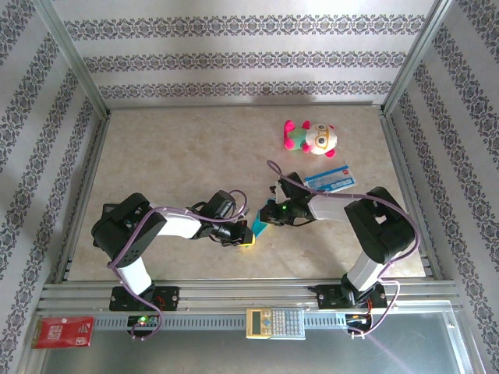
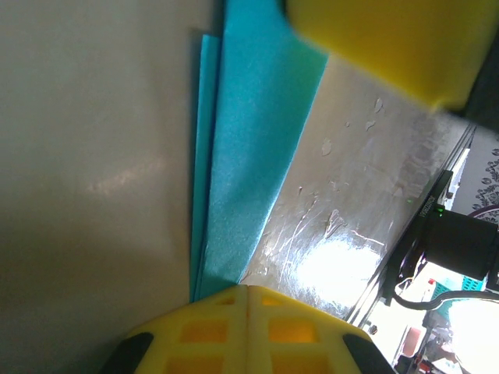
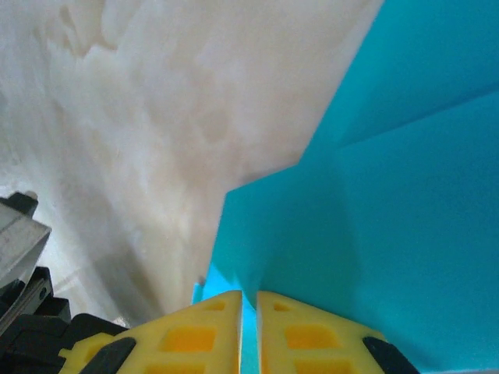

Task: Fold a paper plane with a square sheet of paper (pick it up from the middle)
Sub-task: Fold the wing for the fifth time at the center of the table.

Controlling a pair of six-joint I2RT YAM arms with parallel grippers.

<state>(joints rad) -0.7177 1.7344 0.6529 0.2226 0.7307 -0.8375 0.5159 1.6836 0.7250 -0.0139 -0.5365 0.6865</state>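
The square sheet of paper (image 1: 260,227) is teal and folded into a slim, layered strip, held just above the tabletop near the front middle. My left gripper (image 1: 246,237) is shut on one end; in the left wrist view the folded paper (image 2: 242,156) rises straight from the closed fingertips (image 2: 248,290). My right gripper (image 1: 267,213) meets it from the other side. In the right wrist view its fingers (image 3: 248,296) stand a sliver apart with a paper edge (image 3: 390,171) between them. A yellow finger of the right gripper (image 2: 382,47) shows at the top of the left wrist view.
A pink and white plush toy (image 1: 310,137) lies at the back right, with a white-and-blue printed card (image 1: 331,179) just in front of it. A calculator (image 1: 274,322) and a red packet (image 1: 62,331) rest on the front rail.
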